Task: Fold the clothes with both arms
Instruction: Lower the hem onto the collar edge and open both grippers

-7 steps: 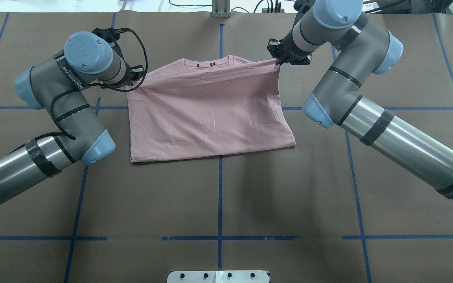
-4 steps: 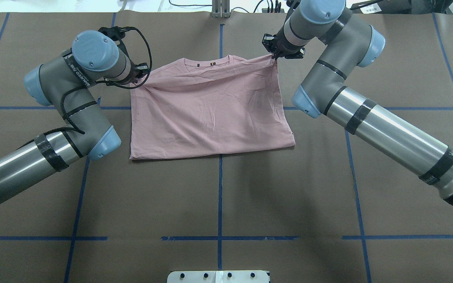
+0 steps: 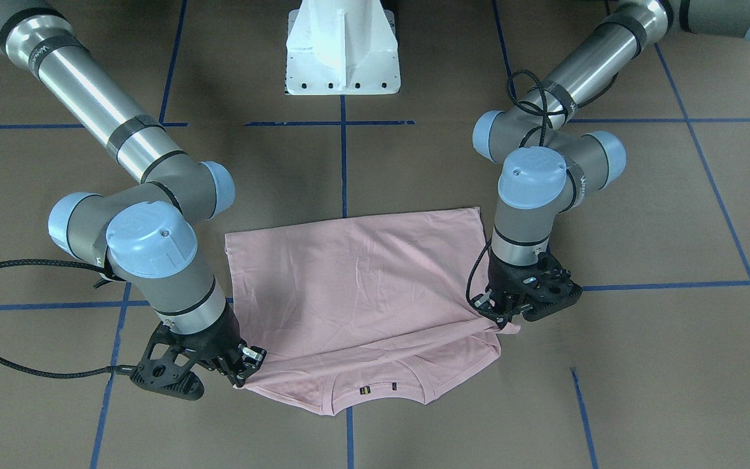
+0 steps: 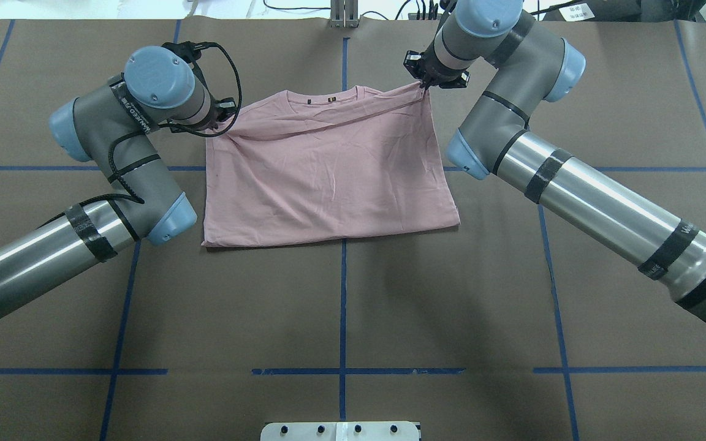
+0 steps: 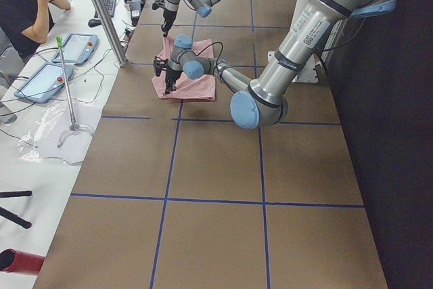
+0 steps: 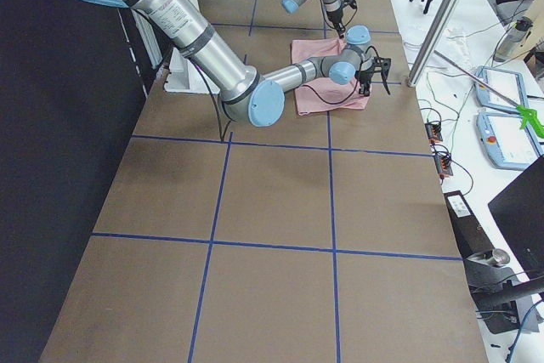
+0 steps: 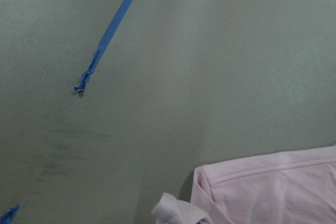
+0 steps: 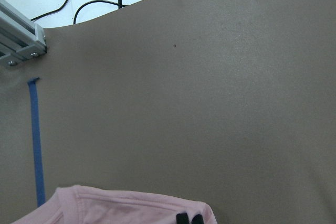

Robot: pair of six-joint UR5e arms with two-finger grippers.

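Note:
The pale pink T-shirt (image 4: 328,171) lies doubled over on the brown table, its collar (image 4: 322,98) at the far edge. My left gripper (image 4: 217,124) is shut on the shirt's upper layer at its left far corner, and the cloth is pulled into creases there. On the other far corner my right gripper (image 4: 425,86) is shut, holding it slightly raised beside the collar. In the front-facing view the left gripper (image 3: 502,317) and right gripper (image 3: 243,376) pinch the shirt (image 3: 362,293) just above the collar end. The right wrist view shows dark fingertips (image 8: 188,219) on pink cloth (image 8: 121,208).
Blue tape lines (image 4: 342,275) grid the table. The white pedestal base (image 3: 342,49) stands at the robot's side. An aluminium post (image 4: 344,15) and cables sit past the far edge. A seated person (image 5: 24,5) and tablets (image 5: 74,49) are at a side bench.
Both grippers have carried the shirt's upper layer farther toward the collar. The right gripper moved left and away from the robot; the left moved right. Both stay shut on the cloth.

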